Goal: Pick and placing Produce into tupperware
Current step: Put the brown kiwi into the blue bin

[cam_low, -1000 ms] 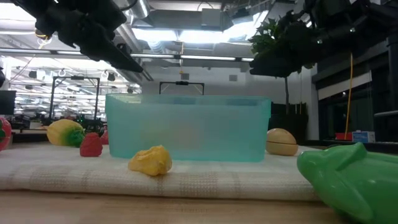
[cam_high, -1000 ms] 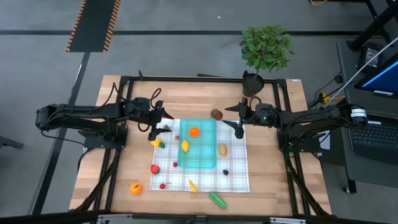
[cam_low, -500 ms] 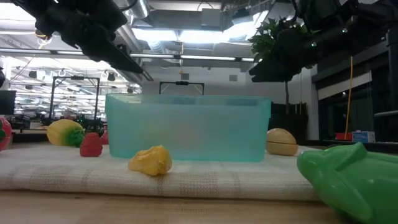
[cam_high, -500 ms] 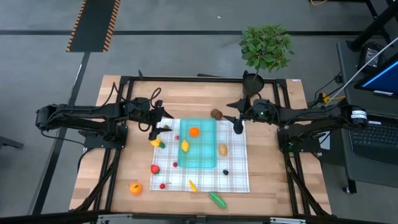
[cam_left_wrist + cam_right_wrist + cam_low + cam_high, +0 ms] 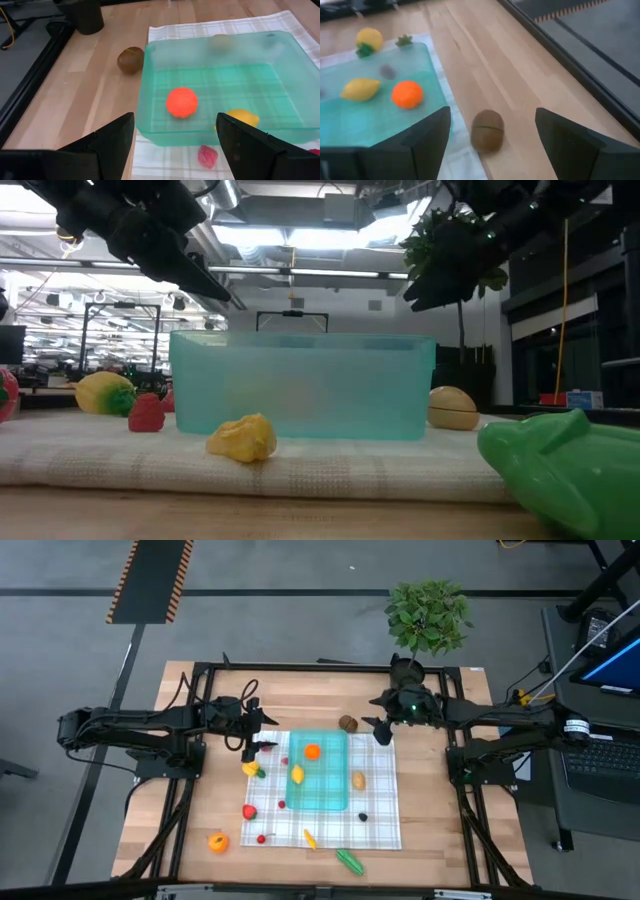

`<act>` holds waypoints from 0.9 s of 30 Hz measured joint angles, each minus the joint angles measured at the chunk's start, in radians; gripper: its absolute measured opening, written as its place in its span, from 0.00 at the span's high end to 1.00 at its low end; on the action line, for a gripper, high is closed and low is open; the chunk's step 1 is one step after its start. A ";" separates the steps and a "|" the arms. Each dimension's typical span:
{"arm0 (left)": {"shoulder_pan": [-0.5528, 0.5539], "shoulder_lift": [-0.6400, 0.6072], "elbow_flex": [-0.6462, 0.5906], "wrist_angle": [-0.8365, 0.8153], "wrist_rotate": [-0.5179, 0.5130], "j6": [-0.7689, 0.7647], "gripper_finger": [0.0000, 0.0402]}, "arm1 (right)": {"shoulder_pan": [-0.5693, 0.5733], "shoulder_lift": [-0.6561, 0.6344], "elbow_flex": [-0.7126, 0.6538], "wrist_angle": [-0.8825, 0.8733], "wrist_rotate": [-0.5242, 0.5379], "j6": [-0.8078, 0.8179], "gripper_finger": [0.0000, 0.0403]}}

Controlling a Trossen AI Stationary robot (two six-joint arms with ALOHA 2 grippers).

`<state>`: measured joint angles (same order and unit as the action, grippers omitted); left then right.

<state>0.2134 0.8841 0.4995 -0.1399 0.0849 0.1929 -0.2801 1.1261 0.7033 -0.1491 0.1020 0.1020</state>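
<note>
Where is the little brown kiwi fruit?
In the high view the brown kiwi sits on the bare wooden table, just beyond the teal tupperware's far edge, with the open right gripper beside it.

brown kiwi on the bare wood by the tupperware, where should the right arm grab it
Grip the brown kiwi across its rounded middle, coming straight down. It lies alone on bare wood beside the tupperware, so both sides look free. The right gripper, fingers open, hangs close by.
</note>
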 joint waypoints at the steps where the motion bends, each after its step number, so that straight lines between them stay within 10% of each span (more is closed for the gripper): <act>1: 0.000 0.000 0.000 0.000 0.000 0.000 0.32 | -0.008 0.008 0.021 -0.028 0.000 0.000 0.27; 27: 0.000 0.000 0.000 -0.001 0.001 0.001 0.32 | -0.117 0.356 0.185 -0.086 -0.133 -0.055 0.27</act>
<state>0.2134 0.8841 0.4999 -0.1410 0.0856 0.1936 -0.3973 1.4820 0.8882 -0.2351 -0.0311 0.0471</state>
